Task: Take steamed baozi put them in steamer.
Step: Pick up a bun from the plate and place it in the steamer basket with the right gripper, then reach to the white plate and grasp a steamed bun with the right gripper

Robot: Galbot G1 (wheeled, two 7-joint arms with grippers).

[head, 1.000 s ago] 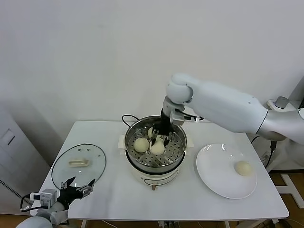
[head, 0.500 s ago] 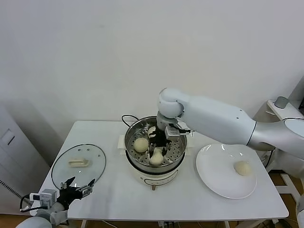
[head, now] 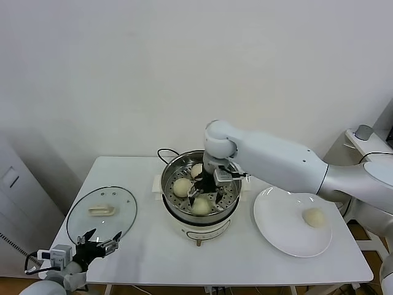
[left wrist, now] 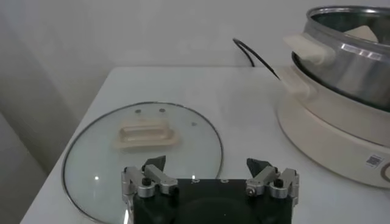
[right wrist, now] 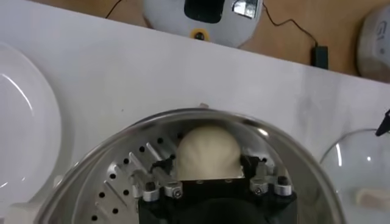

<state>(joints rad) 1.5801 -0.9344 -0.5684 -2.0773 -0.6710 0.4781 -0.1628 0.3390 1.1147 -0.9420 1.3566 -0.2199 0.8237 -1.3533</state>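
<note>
White table (head: 147,246) against a blank wall. Head view: I see three baozi (head: 182,187) in the steamer (head: 228,206), a fourth (head: 314,217) on the plate (head: 276,230). Right gripper (head: 201,195) is inside the steamer, spread wide over the front bun.
Left wrist: left gripper (left wrist: 210,172) wide, empty, over the lid (left wrist: 91,158).
Right wrist: bun sits between the fingers (right wrist: 159,175), not gripped.

No text, brand or number can be read except "G1" on the pale object at the top right of the right wrist view. The white electric base of the round steel steamer (left wrist: 341,137) carries a small pale sticker (left wrist: 372,161), but its print is too small to make out.
</note>
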